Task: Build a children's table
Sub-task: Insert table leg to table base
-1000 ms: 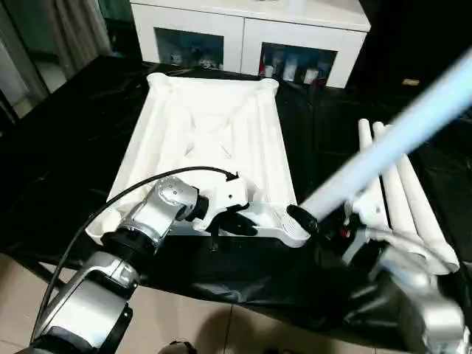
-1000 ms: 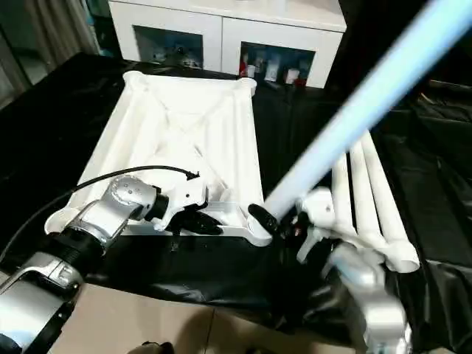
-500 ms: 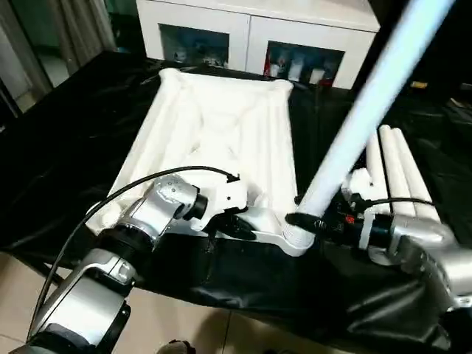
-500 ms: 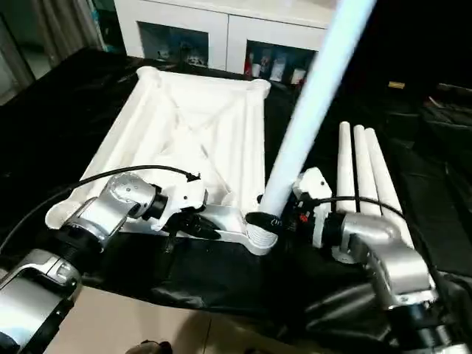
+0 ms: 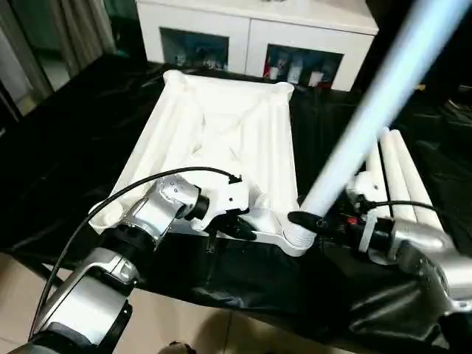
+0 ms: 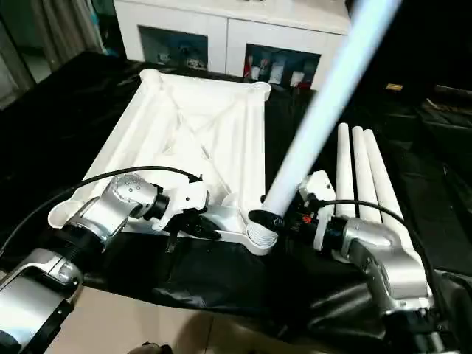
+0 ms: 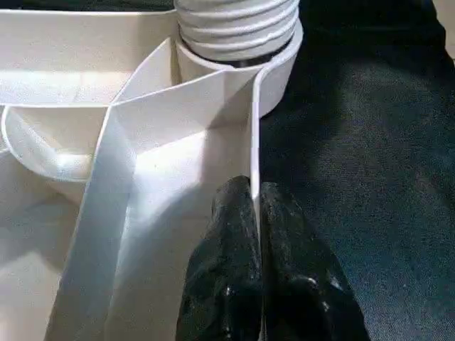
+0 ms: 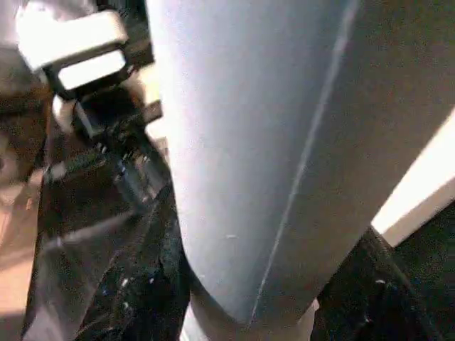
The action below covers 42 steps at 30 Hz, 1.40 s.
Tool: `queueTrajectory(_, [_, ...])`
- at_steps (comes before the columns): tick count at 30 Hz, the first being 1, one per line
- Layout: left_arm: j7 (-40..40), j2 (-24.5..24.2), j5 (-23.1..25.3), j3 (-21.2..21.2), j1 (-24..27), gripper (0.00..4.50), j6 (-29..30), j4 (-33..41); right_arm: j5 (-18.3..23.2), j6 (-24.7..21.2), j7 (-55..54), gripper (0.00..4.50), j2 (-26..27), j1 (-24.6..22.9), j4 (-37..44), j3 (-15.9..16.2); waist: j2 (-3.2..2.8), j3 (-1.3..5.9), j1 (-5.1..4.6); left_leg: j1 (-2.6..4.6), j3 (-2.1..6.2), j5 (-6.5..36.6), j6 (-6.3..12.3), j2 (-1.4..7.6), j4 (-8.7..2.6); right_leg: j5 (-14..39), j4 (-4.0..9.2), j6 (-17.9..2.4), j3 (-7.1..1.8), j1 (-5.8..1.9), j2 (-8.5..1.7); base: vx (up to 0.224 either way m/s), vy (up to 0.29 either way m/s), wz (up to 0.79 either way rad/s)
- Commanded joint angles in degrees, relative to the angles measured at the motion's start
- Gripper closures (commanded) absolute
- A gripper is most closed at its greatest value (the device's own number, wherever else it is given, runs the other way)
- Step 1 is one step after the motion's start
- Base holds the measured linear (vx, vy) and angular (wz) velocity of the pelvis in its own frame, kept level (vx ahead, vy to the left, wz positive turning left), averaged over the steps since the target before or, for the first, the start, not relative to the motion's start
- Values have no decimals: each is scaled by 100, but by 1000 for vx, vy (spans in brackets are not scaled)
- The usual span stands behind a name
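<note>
On the black tabletop (image 5: 74,133), the left tool (image 7: 256,213) pinches the table top's (image 5: 221,133) rim; the right tool (image 5: 310,221) grasps a leg (image 5: 369,110) at the corner socket (image 5: 295,237).

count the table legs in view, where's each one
4: one leg held by the right gripper in the tabletop's near-right corner socket; three legs lying side by side on the black sheet.

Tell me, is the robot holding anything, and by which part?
Yes. The left gripper pinches the near edge wall of the white tabletop. The right gripper grips a pale-blue leg near its lower end, at the corner socket.
</note>
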<state>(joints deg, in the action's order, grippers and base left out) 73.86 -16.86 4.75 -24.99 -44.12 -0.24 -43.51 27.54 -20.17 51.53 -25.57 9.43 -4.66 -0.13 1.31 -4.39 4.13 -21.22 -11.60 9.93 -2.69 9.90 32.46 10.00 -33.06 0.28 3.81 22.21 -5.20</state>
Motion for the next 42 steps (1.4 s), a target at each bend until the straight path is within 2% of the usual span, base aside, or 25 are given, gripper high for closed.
queueTrajectory(1, [-301,-106,146,125,-158,450,62,-158,-154,-49,-303,264,57,-461,-136,34,-60,308,11,128,224,2089,24,416,-458,2267,507,-1172,-297,-121,-459,0,0,0])
queueTrajectory(3, [-381,-90,144,163,-199,450,48,-235,-235,178,-569,264,277,-703,-72,2,-68,319,12,115,233,2093,21,409,-470,2147,480,-1193,-285,-143,-447,0,0,0])
queueTrajectory(4, [-382,-90,144,164,-200,450,48,-235,-237,181,-572,264,279,-705,-71,2,-75,314,9,127,218,2146,22,409,-468,2165,498,-1200,-291,-120,-447,0,0,0])
queueTrajectory(5, [-456,-77,142,201,-234,450,16,-289,-327,370,-790,264,464,-847,-23,-15,-116,301,14,119,234,2212,6,399,-475,2271,500,-1182,-288,-124,-454,0,0,0])
queueTrajectory(6, [-457,-77,142,201,-235,450,15,-289,-328,373,-793,264,466,-848,-22,-15,-108,297,10,121,223,2270,-2,396,-475,2347,522,-1154,-291,-110,-451,0,0,0])
queueTrajectory(8, [-529,-61,131,247,-275,450,36,-340,-569,686,-1176,264,714,-1039,76,28,-108,279,7,131,242,2420,-35,392,-487,2648,557,-1062,-286,-100,-462,0,0,0])
queueTrajectory(10, [-537,-71,128,261,-298,450,54,-362,-731,847,-1456,264,932,-1232,236,134,-157,240,14,146,270,2626,-101,387,-512,2952,599,-918,-290,-58,-469,0,0,0])
queueTrajectory(14, [-425,-126,176,191,-300,450,23,-351,-965,713,-1445,264,907,-1382,491,563,-129,157,-23,135,321,2899,-95,380,-551,3584,653,-668,-274,-46,-479,0,0,0])
queueTrajectory(15, [-425,-126,176,191,-300,450,23,-351,-965,713,-1445,264,907,-1382,491,563,-141,158,-26,149,327,2910,-89,382,-547,3645,660,-648,-278,-35,-484,0,0,0])
queueTrajectory(16, [-391,-133,188,164,-295,450,12,-354,-997,635,-1384,264,850,-1357,513,666,-124,136,-45,144,325,2899,-66,381,-553,3691,680,-625,-281,-22,-486,0,0,0])
queueTrajectory(17, [-381,-136,265,69,-254,450,-34,-349,-1003,328,-1100,264,628,-1239,568,893,-103,123,-48,127,332,2797,-24,380,-564,3687,670,-597,-282,-40,-486,0,0,0])
queueTrajectory(18, [-388,-133,298,28,-233,450,-52,-340,-995,191,-980,264,530,-1195,591,968,-27,99,-70,119,318,2738,17,383,-572,3681,684,-580,-290,-26,-476,0,0,0])
queueTrajectory(19, [-388,-133,300,26,-232,450,-53,-339,-995,183,-973,264,524,-1192,592,972,-74,111,-57,127,315,2595,57,394,-572,3508,653,-630,-299,-41,-478,0,0,0])
queueTrajectory(20, [-386,-123,312,0,-200,450,-53,-310,-1017,102,-826,264,411,-1162,621,1052,-55,102,-60,137,294,2560,74,406,-574,3435,670,-648,-312,-18,-474,0,0,0])
queueTrajectory(21, [-360,-107,303,-20,-151,450,-35,-254,-1017,11,-661,264,279,-1122,635,1114,-67,94,-49,169,280,2596,66,409,-567,3361,672,-706,-319,8,-474,0,0,0])
queueTrajectory(22, [-339,-95,294,-35,-109,450,-16,-201,-988,-77,-535,264,172,-1083,643,1152,0,80,-62,158,279,2583,71,415,-568,3346,658,-722,-317,0,-474,0,0,0])
queueTrajectory(24, [-336,-86,311,-73,-56,450,-23,-130,-967,-163,-366,264,23,-1007,630,1173,-8,76,-55,174,269,2573,74,426,-567,3250,657,-761,-331,17,-480,0,0,0])
queueTrajectory(25, [-334,-81,313,-83,-39,450,-18,-101,-938,-197,-274,264,-35,-973,619,1171,29,65,-66,164,272,2608,71,424,-570,3308,654,-752,-326,10,-482,0,0,0])
queueTrajectory(27, [-325,-70,316,-105,-4,450,-18,-34,-906,-243,-61,264,-191,-891,576,1171,45,99,-59,200,264,2570,64,441,-561,3191,641,-786,-339,15,-481,0,0,0])
queueTrajectory(28, [-326,-63,322,-117,1,450,-54,-21,-903,-230,30,264,-276,-858,547,1193,54,98,-65,190,258,2521,63,448,-567,3067,636,-811,-343,13,-471,0,0,0])
queueTrajectory(32, [-197,-92,352,-236,59,450,-353,53,-888,-187,295,264,-510,-823,469,1239,83,146,-48,133,240,2208,86,462,-566,2211,532,-1013,-332,-63,-455,0,0,0])
queueTrajectory(35, [83,-206,408,-418,157,450,-659,229,-878,-18,496,264,-579,-843,406,1215,83,183,-38,95,216,1815,210,455,-542,1529,455,-1183,-323,-122,-447,0,0,0])
queueTrajectory(40, [444,-297,306,-478,259,450,-894,359,-781,161,629,264,-491,-892,326,1150,46,213,-51,102,200,1595,277,451,-517,846,375,-1414,-306,-167,-428,0,0,0])
queueTrajectory(42, [578,-331,249,-484,274,450,-928,367,-756,250,674,264,-465,-940,307,1138,58,213,-57,109,195,1611,290,451,-512,786,370,-1466,-307,-177,-435,0,0,0])
